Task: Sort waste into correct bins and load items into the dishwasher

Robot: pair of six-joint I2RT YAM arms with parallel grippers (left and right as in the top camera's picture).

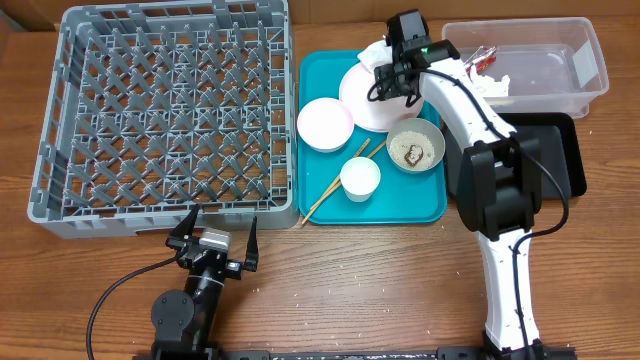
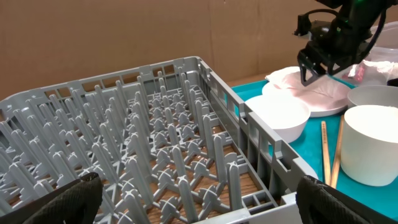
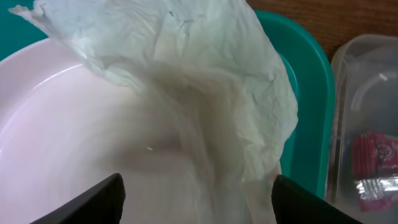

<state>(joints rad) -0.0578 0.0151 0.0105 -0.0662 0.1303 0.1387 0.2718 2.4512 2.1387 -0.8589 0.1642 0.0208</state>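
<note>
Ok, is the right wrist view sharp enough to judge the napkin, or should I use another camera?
Right wrist: napkin creases sharp up top, smeared soft lower down; the plate under it is a featureless blur. Overhead: evenly lit, sharp, shadows faint. Left wrist: dish rack crisp, the near fingers dark and out of focus.

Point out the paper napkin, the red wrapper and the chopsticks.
paper napkin [image 3: 211, 74]: right wrist view, middle of the crumpled sheet.
red wrapper [image 3: 375, 163]: right wrist view, its red face.
chopsticks [image 1: 325, 199]: overhead view, lower shafts.
</note>
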